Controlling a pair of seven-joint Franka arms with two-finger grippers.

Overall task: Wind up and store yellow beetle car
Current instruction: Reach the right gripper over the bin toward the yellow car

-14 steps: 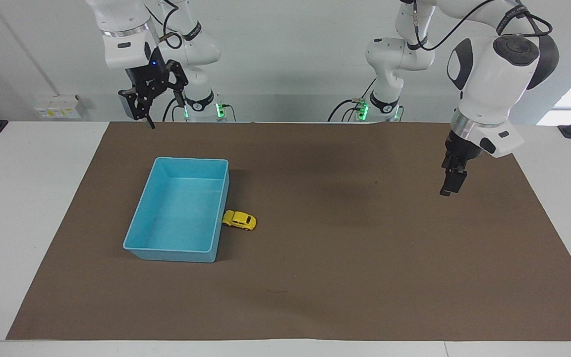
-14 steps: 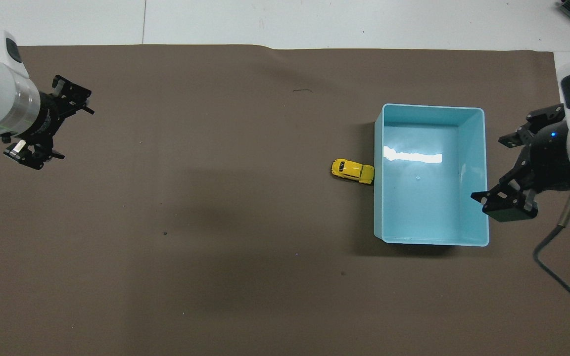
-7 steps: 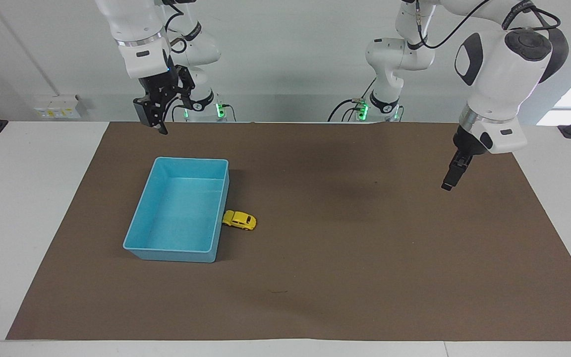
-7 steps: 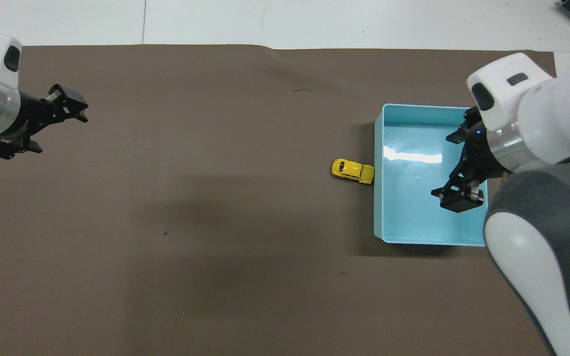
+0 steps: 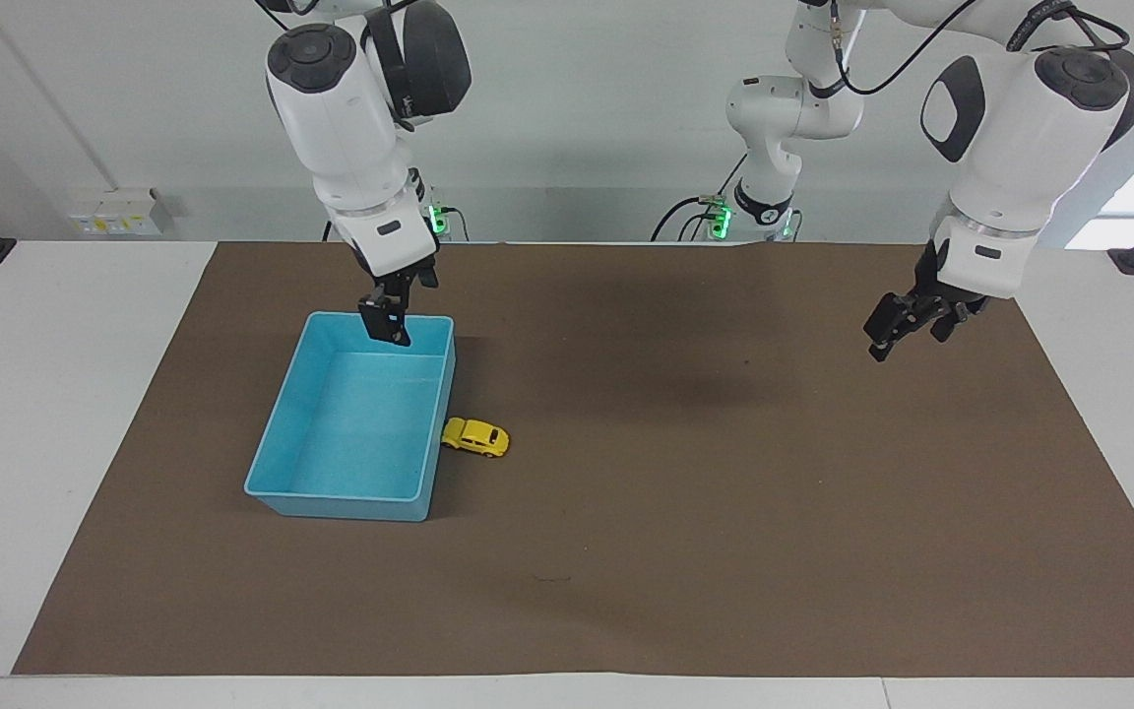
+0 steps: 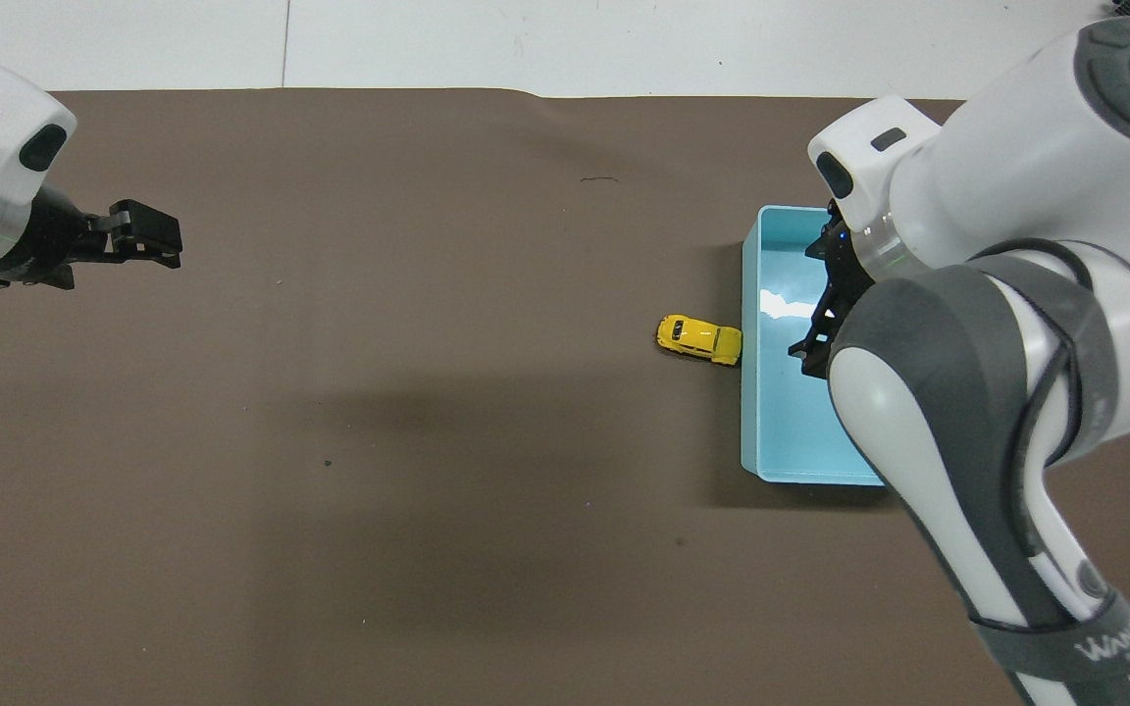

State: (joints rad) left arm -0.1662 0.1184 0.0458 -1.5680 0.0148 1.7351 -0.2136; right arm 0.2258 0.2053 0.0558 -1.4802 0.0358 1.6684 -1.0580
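The yellow beetle car [image 5: 475, 437] stands on the brown mat against the long wall of the light blue bin [image 5: 341, 507], on the wall toward the left arm's end. It also shows in the overhead view [image 6: 699, 339], beside the bin [image 6: 749, 412]. The bin has nothing in it. My right gripper [image 5: 385, 325] hangs over the bin; in the overhead view the right gripper [image 6: 813, 355] is partly hidden by its own arm. My left gripper [image 5: 905, 345] is open and empty, in the air over the mat at the left arm's end [image 6: 148, 235].
The brown mat [image 5: 685, 512] covers most of the white table [image 5: 55, 394]. A small dark mark [image 6: 600, 179] lies on the mat far from the robots.
My right arm has swung in from the table's edge to over the bin. My left gripper has turned and lifted slightly. The car and bin have not moved.
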